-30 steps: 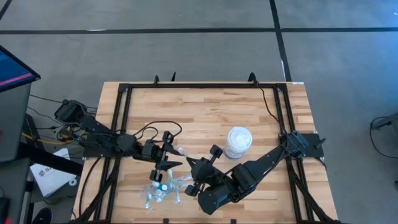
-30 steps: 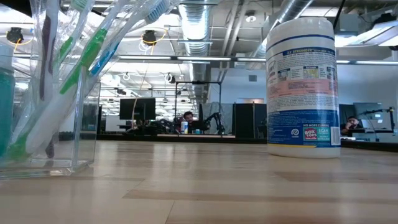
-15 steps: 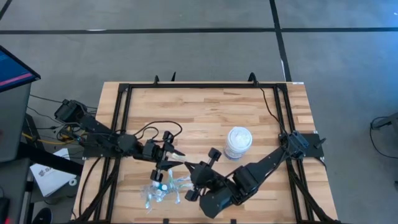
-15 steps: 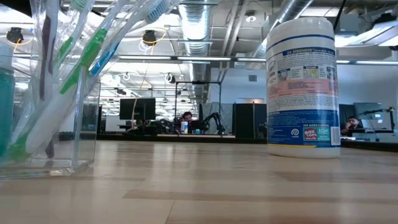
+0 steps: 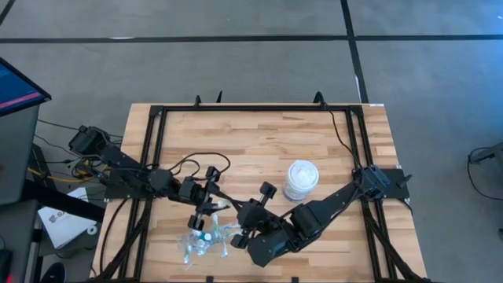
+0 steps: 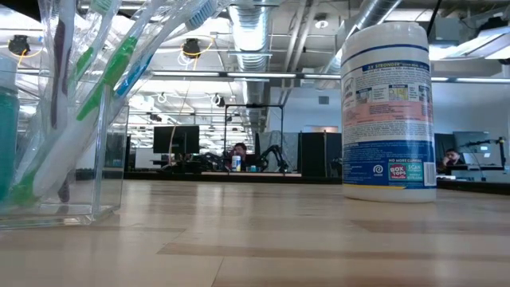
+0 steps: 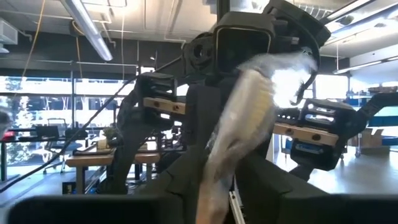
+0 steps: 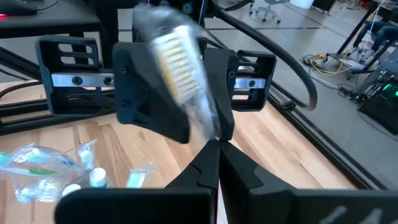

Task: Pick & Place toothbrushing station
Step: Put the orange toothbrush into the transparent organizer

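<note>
- Right gripper (image 8: 214, 146) pinches a wrapped toothbrush (image 8: 180, 74); left gripper (image 5: 211, 206) faces it, grip unclear.
- Wipes canister (image 5: 302, 179) stands right; toothbrush holder stands near.

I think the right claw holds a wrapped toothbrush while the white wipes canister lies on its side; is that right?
Not quite: the wipes canister stands upright, as the low view shows. The right claw does hold the wrapped toothbrush.

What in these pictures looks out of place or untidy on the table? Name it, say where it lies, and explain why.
The wrapped toothbrushes and small bottles stand crowded together near the table's front edge, the toothbrushes leaning in the clear holder. One wrapped toothbrush is pinched upright in the right gripper, close to the left gripper.
</note>
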Controlling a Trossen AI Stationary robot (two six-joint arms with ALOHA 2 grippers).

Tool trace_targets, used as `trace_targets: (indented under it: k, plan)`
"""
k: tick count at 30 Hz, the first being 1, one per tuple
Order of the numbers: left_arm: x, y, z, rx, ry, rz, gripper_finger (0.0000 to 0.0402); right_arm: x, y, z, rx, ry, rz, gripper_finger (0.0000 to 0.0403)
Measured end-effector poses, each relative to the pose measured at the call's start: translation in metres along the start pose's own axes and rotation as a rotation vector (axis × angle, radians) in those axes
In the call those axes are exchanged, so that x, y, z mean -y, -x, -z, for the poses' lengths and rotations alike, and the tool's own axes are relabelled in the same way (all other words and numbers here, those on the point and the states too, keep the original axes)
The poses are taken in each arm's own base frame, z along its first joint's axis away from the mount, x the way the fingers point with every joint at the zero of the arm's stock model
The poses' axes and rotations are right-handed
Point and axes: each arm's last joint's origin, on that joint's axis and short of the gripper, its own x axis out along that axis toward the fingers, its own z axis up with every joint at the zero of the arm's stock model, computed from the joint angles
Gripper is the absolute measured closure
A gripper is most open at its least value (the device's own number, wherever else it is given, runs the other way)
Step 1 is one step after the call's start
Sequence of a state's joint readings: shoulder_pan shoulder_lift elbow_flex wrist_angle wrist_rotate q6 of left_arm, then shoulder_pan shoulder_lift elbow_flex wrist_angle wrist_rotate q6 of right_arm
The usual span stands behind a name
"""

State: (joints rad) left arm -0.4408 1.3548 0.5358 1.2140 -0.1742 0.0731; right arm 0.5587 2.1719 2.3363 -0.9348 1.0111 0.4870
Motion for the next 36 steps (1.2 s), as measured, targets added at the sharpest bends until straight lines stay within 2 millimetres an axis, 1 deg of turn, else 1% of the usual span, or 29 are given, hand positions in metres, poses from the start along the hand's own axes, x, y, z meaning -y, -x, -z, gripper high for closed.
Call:
trace_targets:
  k: [2,5,6,11,17,22,26,30,36]
  plan:
    - [0.000,0.000,0.000,-0.001,0.000,-0.001,0.0333,0.000,0.000,0.000,0.000,-0.001,0.000,0.0403]
    - [0.000,0.000,0.000,-0.002,0.000,-0.002,0.0381,0.000,0.000,0.000,0.000,0.002,0.001,0.0403]
    - [0.000,0.000,0.000,-0.002,0.000,-0.003,0.0388,0.000,0.001,0.001,0.000,0.005,0.001,0.0403]
    - [0.000,0.000,0.001,-0.007,0.002,-0.010,0.0393,-0.001,0.004,0.003,-0.010,0.029,0.000,0.0403]
    - [0.004,0.002,-0.004,-0.003,0.012,0.004,0.0394,-0.007,0.016,0.008,-0.011,0.060,-0.015,0.0394]
    - [0.013,0.009,-0.012,-0.069,0.066,0.049,0.0394,-0.012,0.026,0.013,-0.017,0.083,-0.032,0.0371]
    - [0.022,0.015,-0.014,-0.149,0.089,0.088,0.0395,-0.015,0.032,0.015,-0.015,0.086,-0.044,0.0356]
    - [0.030,0.021,-0.019,-0.176,0.096,0.129,0.0395,-0.016,0.034,0.016,-0.015,0.072,-0.050,0.0353]
    - [0.040,0.027,-0.016,-0.246,0.088,0.153,0.0393,-0.016,0.034,0.016,-0.015,0.069,-0.051,0.0353]
